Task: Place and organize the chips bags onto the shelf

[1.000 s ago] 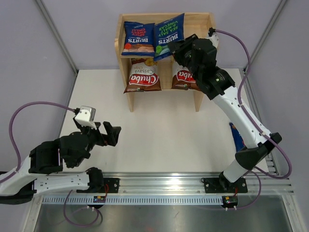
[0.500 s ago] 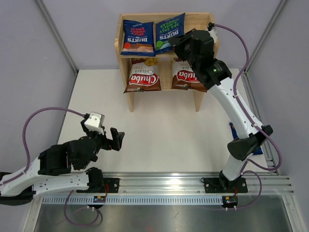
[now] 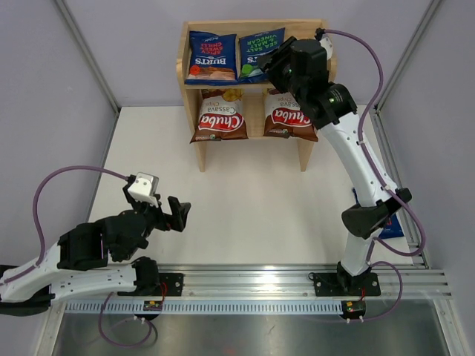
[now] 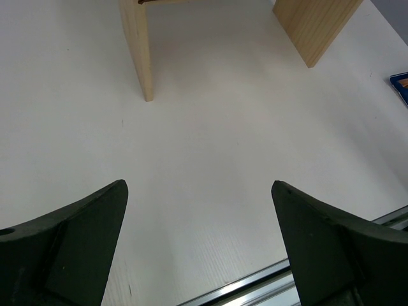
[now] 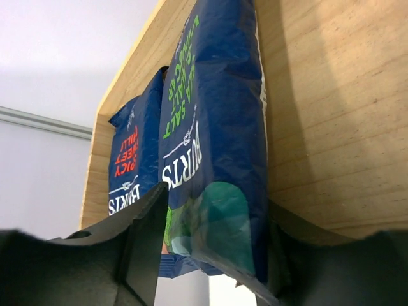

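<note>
Shelf top [image 5: 319,127]: R fingers [image 5: 143,242] straddle sea-salt Burts bag [image 5: 217,140]; L fingers [image 4: 76,236] wide, empty.

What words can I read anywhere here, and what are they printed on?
"BURTS", "SWEET CHILLI": left blue bag, up on the shelf.
"BURTS", "SEA SALT", "VINEGAR": right blue bag, beside it.
"Chuba", "Cassava": left brown bag, below.
"Chuba": right brown bag, below.
Blue bag on the table: print hidden, unreadable.
</note>
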